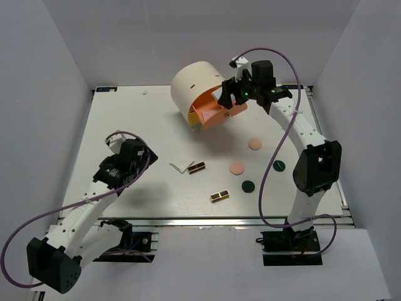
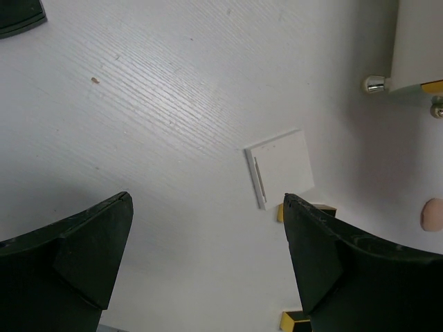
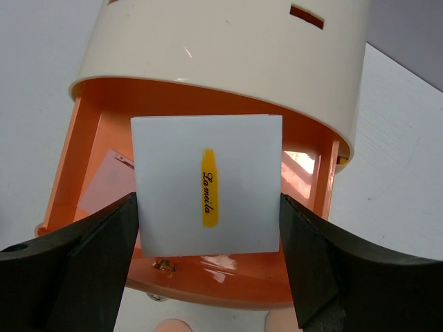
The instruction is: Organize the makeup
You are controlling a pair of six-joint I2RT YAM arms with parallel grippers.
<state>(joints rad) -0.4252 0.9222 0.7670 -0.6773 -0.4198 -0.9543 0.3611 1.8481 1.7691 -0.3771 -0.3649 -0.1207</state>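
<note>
**Item 1, left gripper** (image 2: 208,199). At 9 o'clock on the table (image 1: 125,119). Fingers fully spread and holding nothing, with bare tabletop between them.

**Item 2, step in hand (judged): stowing a card.** The right gripper (image 3: 209,199) is at 12 o'clock, over the orange drawer (image 3: 83,159) pulled out of the cream cylinder (image 1: 194,84). Its fingers stand wide and pinch a white square card (image 3: 208,145) by two opposite edges. The card carries a yellow stripe with lettering.
- To do it well, bring the card down inside the drawer walls, clear of the cylinder's lip at its 12 o'clock edge.
- Keep the card level and spread the fingers only once it is low over the drawer floor.
- The grip is on thin edges, so any tilt could let the card pivot or slip out over the drawer front.

**Item 3, count, left to right.**
- White square cards (image 1: 182,167): one lying flat just 9 o'clock of table centre. The card in the gripper is in addition.
- Black-and-gold palettes: two. One (image 1: 197,167) lies just beside the flat card at its 3 o'clock, the other (image 1: 219,195) at 5 o'clock of centre.
- Pink square pad (image 3: 104,183): one, lying on the drawer floor.
- Peach discs: two. One (image 1: 236,168) is at 4 o'clock of centre, the other (image 1: 254,144) at 2 o'clock.
- Green discs: two. One (image 1: 248,186) lies near the second palette, the other (image 1: 279,165) at 3 o'clock, nearest the right arm.
</note>
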